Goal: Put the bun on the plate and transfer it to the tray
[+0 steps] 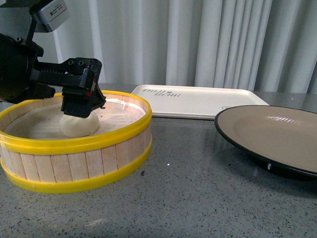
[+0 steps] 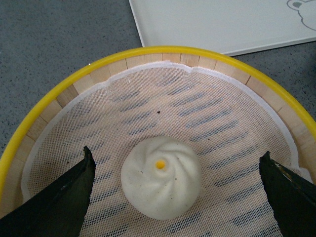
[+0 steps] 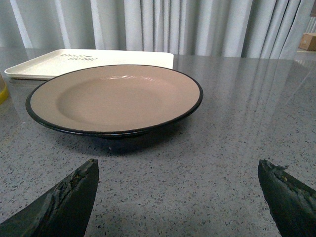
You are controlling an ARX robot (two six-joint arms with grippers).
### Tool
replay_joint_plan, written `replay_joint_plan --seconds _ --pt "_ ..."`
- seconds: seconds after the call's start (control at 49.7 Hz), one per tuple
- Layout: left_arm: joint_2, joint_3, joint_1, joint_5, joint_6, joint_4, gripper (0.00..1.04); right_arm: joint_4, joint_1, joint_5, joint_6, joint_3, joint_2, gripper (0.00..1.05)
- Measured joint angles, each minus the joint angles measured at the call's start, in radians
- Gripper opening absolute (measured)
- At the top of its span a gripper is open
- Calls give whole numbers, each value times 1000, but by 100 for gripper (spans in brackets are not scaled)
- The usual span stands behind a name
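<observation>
The white pleated bun (image 1: 79,125) (image 2: 161,177) sits on the mesh liner inside the yellow-rimmed steamer basket (image 1: 74,176) (image 2: 59,86). My left gripper (image 1: 82,108) (image 2: 177,160) hangs just above it, open, with one finger on each side of the bun and not touching it. The beige plate (image 1: 277,134) (image 3: 116,96) with a black rim rests empty on the table at the right. Behind it lies the cream tray (image 1: 198,100) (image 3: 74,61) (image 2: 222,24). My right gripper (image 3: 177,168) is open over bare table short of the plate; it is out of the front view.
The grey speckled table (image 1: 198,198) spreads between basket and plate. White curtains (image 1: 198,39) hang along the far side. The basket's wooden wall rises around the bun on all sides.
</observation>
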Motion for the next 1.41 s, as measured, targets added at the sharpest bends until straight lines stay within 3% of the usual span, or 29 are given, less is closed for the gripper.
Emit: replay_joint_plan --seconds 0.362,1.409 --pt "21 11 -22 43 -85 -35 98 0 0 0 0 0 0 96" --pt "80 8 -53 -20 -79 15 96 0 0 0 0 0 0 96"
